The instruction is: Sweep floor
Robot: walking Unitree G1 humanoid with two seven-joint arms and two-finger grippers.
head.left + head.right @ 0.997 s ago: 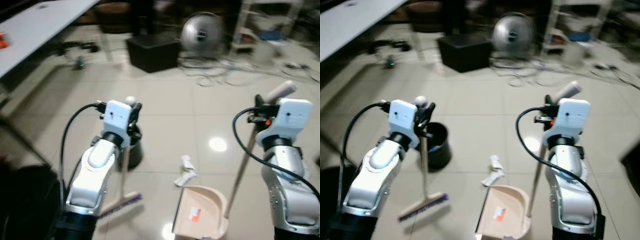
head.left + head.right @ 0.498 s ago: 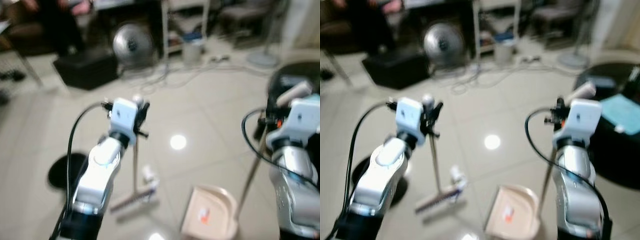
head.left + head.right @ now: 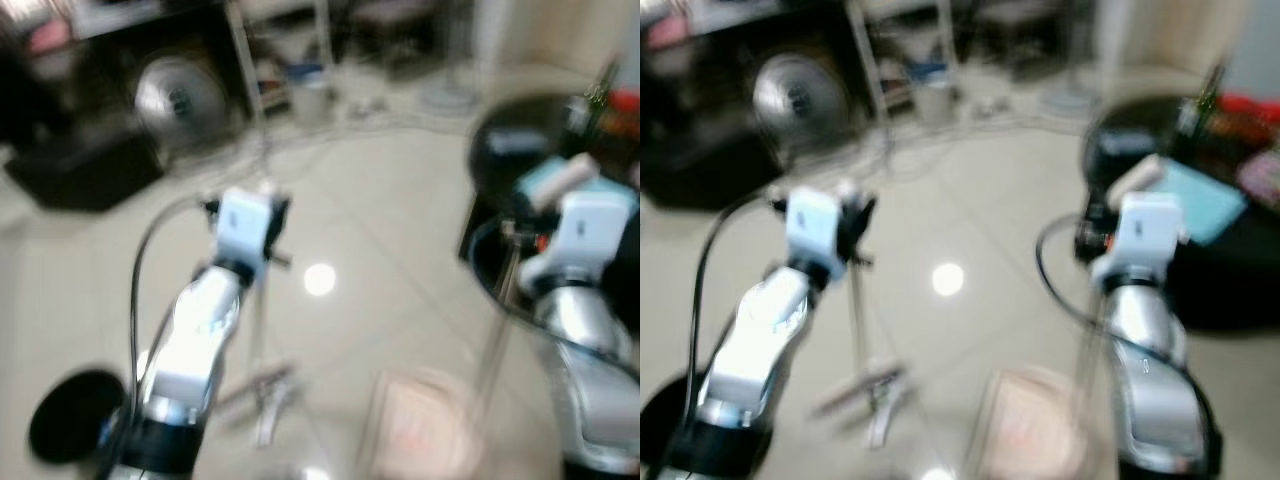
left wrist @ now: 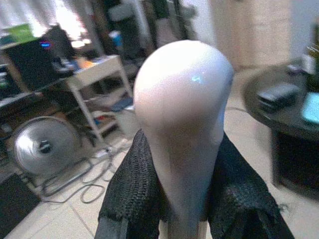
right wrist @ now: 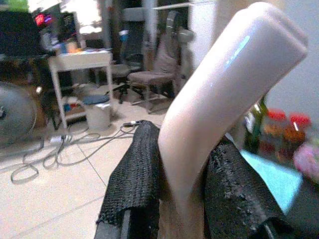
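The head views are blurred. My left gripper (image 3: 262, 215) is shut on the pale broom handle (image 4: 184, 124), just under its rounded top, with black fingers (image 4: 134, 194) on both sides. The broom head (image 3: 262, 385) rests on the tiled floor below it. My right gripper (image 3: 520, 235) is shut on the beige dustpan handle (image 5: 219, 109), near its bent end. The dustpan (image 3: 415, 420) stands on the floor between the arms, slightly right of the broom head.
A black round table (image 3: 530, 150) with a teal item and a bottle stands close on the right. A black bin (image 3: 70, 425) sits at the lower left. Farther back are a fan (image 3: 180, 95), a black box (image 3: 80, 170), floor cables and a white shelf.
The camera has swung right and blurred: bin, box and fan slid left, and the black table came in on the right. Both grippers keep their holds.
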